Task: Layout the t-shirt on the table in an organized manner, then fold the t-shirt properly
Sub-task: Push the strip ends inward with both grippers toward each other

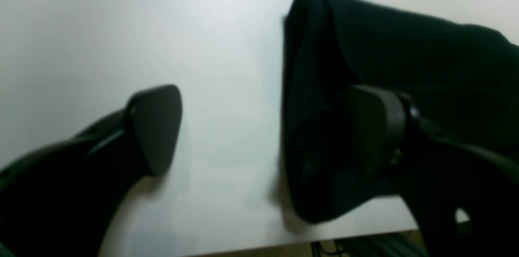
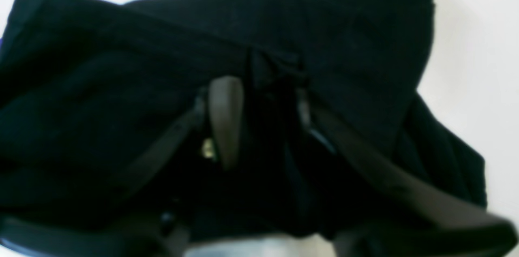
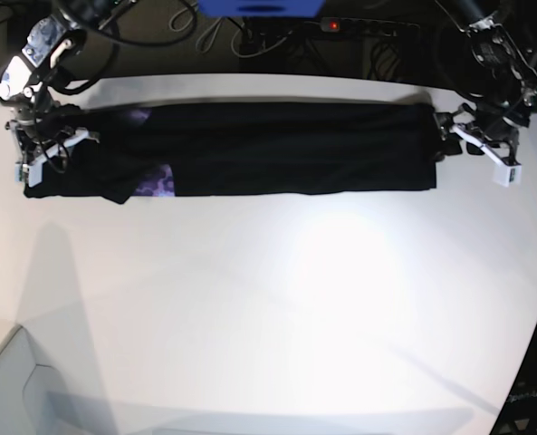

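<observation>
T-shirt [image 3: 277,149] stretched as long folded band across far side of worktop [image 3: 277,317], ready for next fold. Left end effector [image 1: 259,127] spread wide, one finger against hem. Right end effector [image 2: 263,119] parted, cloth bunched between.

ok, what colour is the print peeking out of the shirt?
Purple, on the black t-shirt; clearest in the base view.

One shirt [image 3: 277,149] is counted, one table [image 3: 277,299] is counted, two arms are seen, one left gripper [image 3: 479,145] and one right gripper [image 3: 43,149] are tallied, two grippers in all
</observation>
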You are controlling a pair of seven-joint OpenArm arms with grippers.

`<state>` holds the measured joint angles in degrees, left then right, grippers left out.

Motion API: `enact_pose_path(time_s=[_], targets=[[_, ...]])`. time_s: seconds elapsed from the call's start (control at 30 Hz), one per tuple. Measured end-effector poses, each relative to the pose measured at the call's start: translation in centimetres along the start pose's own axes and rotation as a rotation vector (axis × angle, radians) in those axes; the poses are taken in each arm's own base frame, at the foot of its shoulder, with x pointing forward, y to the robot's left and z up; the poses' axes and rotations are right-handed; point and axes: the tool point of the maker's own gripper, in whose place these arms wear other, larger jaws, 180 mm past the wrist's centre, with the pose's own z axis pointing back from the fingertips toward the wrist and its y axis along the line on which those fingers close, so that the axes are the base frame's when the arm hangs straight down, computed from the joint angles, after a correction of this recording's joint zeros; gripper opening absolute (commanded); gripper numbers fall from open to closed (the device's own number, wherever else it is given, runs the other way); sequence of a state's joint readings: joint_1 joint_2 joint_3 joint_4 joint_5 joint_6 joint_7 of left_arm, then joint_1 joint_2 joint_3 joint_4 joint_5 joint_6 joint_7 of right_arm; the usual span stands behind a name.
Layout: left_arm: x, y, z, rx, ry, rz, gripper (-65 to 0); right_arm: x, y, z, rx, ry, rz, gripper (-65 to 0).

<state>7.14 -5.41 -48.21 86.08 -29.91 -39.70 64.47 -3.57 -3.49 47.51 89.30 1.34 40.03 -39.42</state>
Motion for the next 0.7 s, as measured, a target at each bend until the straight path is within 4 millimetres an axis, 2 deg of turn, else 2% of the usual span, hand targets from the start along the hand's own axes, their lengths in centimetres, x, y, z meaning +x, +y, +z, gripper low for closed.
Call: enact_pose_path(time_s=[0.1, 0.3, 0.5, 0.57, 0.7], targets=[[0.0, -0.8, -0.4, -0.019, -0.008, 0.009, -4.3, -0.2, 0.0, 0.1, 0.003, 0.001, -0.003, -37.1], [0.1, -2.7, -0.5, -0.104, -0.046, 0.059, -4.3, -0.5, 0.1, 0.2, 0.006, 0.001, -0.001, -36.8], [0.3, -2.9, -0.4, -0.131, -0.064, 0.077, -4.3, -0.5, 0.1, 0.2, 0.006, 0.001, -0.001, -36.6], [-0.2, -3.0, -0.7, -0.118, -0.046, 0.072, -4.3, -0.5, 0.1, 0.2, 0.007, 0.001, 0.0, -36.6], [-0.3, -4.3, -1.8, -0.126, -0.022, 0.014, -4.3, -0.5, 0.1, 0.2, 0.006, 0.001, -0.001, -36.6]])
